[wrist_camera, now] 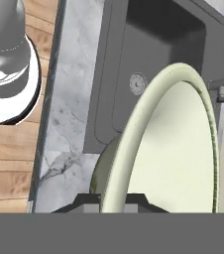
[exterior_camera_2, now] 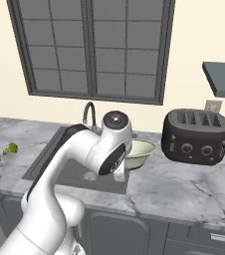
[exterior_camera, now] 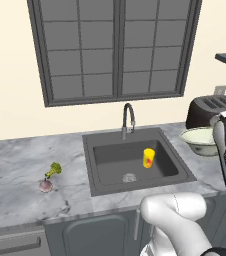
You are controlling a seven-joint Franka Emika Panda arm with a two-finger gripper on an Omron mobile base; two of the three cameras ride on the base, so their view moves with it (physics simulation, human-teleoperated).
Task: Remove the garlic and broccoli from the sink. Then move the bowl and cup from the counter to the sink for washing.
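My gripper (wrist_camera: 113,202) is shut on the near rim of the pale cream-green bowl (wrist_camera: 183,149), a dark fingertip on each side of the rim. The bowl (exterior_camera: 200,140) is over the marble counter (exterior_camera: 15,160) just right of the sink (exterior_camera: 110,160), tilted in the hand view; whether it touches the counter I cannot tell. The yellow cup (exterior_camera: 148,158) stands upright inside the basin. The garlic (exterior_camera: 45,185) and the broccoli (exterior_camera: 54,170) lie on the counter left of the sink. In the right base view my arm hides part of the bowl (exterior_camera_2: 140,152).
A dark toaster (exterior_camera_2: 196,135) stands on the counter right of the bowl. The gooseneck tap (exterior_camera: 128,120) rises behind the sink, and the round drain (exterior_camera: 129,177) sits in its floor. A window fills the wall above. Wooden floor (wrist_camera: 10,149) lies past the counter's front edge.
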